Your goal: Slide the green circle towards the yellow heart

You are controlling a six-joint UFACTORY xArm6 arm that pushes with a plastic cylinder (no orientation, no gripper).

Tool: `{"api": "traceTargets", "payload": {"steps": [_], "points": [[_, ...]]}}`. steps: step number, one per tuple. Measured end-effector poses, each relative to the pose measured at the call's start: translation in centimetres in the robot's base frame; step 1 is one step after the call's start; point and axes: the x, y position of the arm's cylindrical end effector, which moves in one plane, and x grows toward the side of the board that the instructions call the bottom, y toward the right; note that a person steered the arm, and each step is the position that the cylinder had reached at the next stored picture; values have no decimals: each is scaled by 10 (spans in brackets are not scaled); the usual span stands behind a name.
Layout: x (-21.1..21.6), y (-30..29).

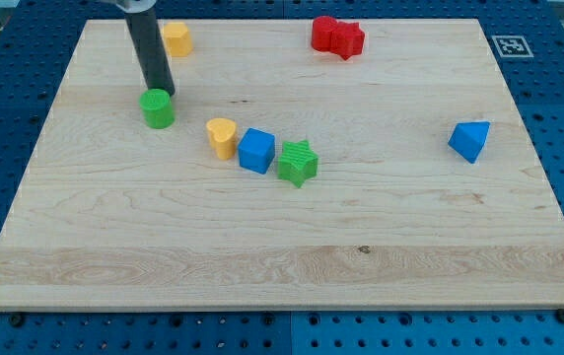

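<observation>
The green circle [158, 107] sits at the upper left of the wooden board [282, 266]. My tip [160, 91] stands right at its top edge, touching or almost touching it. The yellow heart [222, 136] lies to the right of the circle and a little lower, a short gap away. A blue cube [256, 150] touches the heart's right side.
A green star [298, 163] sits next to the blue cube on its right. A yellow block [176, 38] lies near the top edge, just right of the rod. A red block [337, 36] is at top centre. A blue triangle-like block [470, 140] is at the right.
</observation>
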Motion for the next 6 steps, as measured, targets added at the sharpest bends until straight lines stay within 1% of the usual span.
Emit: {"api": "traceTargets", "payload": {"steps": [1,2,4,6], "points": [[9,-4],[9,4],[14,-31],[48,10]]}}
